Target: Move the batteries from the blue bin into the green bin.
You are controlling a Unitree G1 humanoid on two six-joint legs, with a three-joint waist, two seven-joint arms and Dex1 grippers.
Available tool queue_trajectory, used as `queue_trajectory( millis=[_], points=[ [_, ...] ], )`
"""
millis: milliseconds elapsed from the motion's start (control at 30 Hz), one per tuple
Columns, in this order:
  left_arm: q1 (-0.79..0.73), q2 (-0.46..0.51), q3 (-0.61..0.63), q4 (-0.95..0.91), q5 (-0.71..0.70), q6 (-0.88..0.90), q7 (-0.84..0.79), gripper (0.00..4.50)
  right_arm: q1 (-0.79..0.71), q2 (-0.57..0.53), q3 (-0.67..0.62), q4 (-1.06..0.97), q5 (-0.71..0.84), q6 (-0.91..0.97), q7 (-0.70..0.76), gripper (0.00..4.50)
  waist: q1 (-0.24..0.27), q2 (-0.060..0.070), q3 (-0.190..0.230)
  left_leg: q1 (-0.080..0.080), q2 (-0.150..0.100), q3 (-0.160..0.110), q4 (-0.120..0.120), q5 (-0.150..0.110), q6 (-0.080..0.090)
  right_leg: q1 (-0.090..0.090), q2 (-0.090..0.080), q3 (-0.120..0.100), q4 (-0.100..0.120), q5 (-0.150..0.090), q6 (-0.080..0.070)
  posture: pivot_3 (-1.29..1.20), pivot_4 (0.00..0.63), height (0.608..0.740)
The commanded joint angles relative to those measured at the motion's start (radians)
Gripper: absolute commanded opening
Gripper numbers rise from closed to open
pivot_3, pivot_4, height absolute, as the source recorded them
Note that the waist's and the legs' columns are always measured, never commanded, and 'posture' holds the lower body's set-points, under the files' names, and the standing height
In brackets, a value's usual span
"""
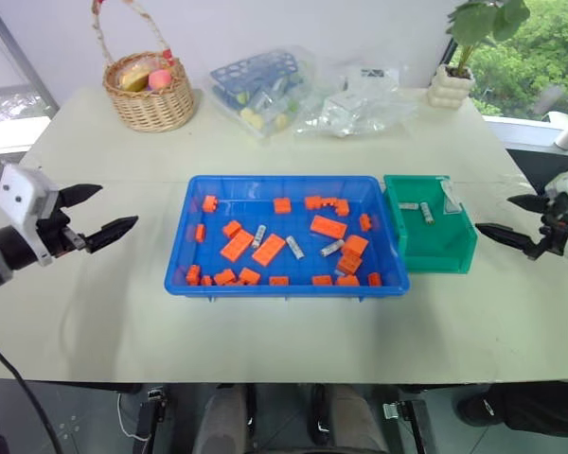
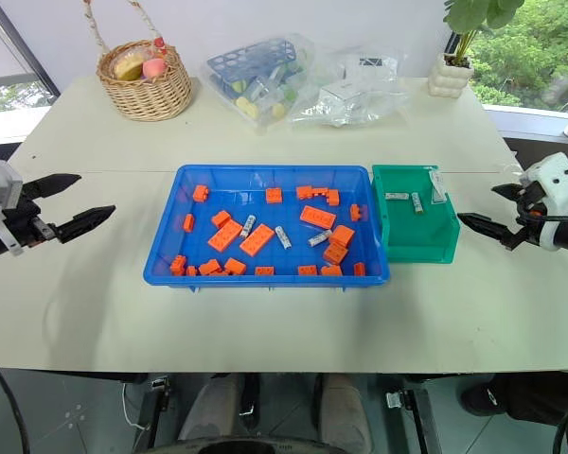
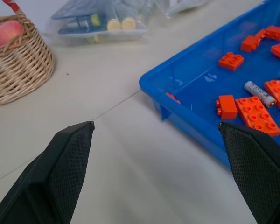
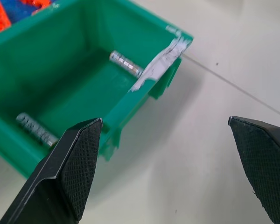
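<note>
While both arms hover over the tabletop to either side, the left end effector and the right end effector stand wide open and hold nothing. Between them, the blue bin sits with the green bin touching its right side. Three batteries lie in the blue bin among orange building bricks, and two more rest inside the green bin. A wicker basket stands at the far left.
</note>
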Motion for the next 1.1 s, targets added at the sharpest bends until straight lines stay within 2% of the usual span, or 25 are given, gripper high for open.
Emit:
queue_trajectory(
  millis=[33, 400, 667, 800, 933, 1000, 1100],
  points=[
    [0.001, 0.022, 0.034, -0.031, 0.009, -0.013, 0.015, 4.5, -0.031, -0.005, -0.005, 0.002, -0.001, -0.018, -0.009, 4.46, 0.001, 0.0, 0.0, 0.0, 0.0, 0.0, 0.0, 0.0, 0.0, 0.0, 0.0, 0.0, 0.0, 0.0, 0.0, 0.0, 0.15, 0.736],
    [-0.012, 0.023, 0.04, -0.064, -0.044, 0.033, 0.006, 4.5, -0.045, -0.004, 0.028, -0.012, 0.009, 0.001, 0.018, 4.46, 0.001, 0.0, 0.0, 0.0, 0.0, 0.0, 0.0, 0.0, 0.0, 0.0, 0.0, 0.0, 0.0, 0.0, 0.0, 0.0, 0.15, 0.736],
    [-0.015, 0.035, 0.015, -0.171, -0.11, 0.103, -0.031, 4.5, -0.197, -0.01, 0.099, -0.089, 0.027, 0.08, 0.067, 4.46, -0.003, 0.001, 0.001, 0.0, 0.0, 0.0, 0.0, 0.0, 0.0, 0.0, 0.0, 0.0, 0.0, 0.001, 0.002, 0.0, 0.15, 0.736],
    [-0.036, 0.048, -0.021, -0.235, -0.161, 0.145, -0.074, 4.5, -0.347, 0.092, 0.201, -0.244, 0.07, 0.203, 0.06, 4.46, -0.021, 0.002, 0.001, 0.0, 0.0, 0.0, 0.0, 0.0, 0.0, 0.0, 0.0, 0.0, 0.001, 0.001, 0.001, 0.0, 0.15, 0.736],
    [-0.052, 0.07, -0.067, -0.28, -0.192, 0.166, -0.135, 4.5, -0.481, 0.273, 0.361, -0.376, 0.066, 0.354, -0.009, 4.46, -0.026, 0.002, 0.001, 0.0, 0.001, 0.0, -0.001, 0.0, 0.0, -0.002, 0.001, 0.0, 0.002, 0.001, 0.002, 0.0, 0.15, 0.736],
    [-0.064, 0.074, -0.082, -0.279, -0.193, 0.167, -0.145, 4.5, -0.512, 0.329, 0.412, -0.4, 0.05, 0.39, -0.033, 4.46, -0.021, 0.002, 0.001, -0.001, 0.001, -0.001, -0.001, 0.0, 0.0, -0.002, 0.001, 0.0, 0.002, 0.001, 0.002, 0.0, 0.15, 0.736],
    [-0.096, 0.078, -0.116, -0.257, -0.179, 0.16, -0.162, 4.5, -0.579, 0.491, 0.557, -0.396, 0.0, 0.46, -0.11, 4.46, -0.017, 0.002, 0.001, -0.002, 0.0, -0.001, 0.0, 0.0, 0.0, -0.002, 0.001, 0.0, 0.002, 0.001, 0.002, 0.0, 0.15, 0.736]
  ],
)
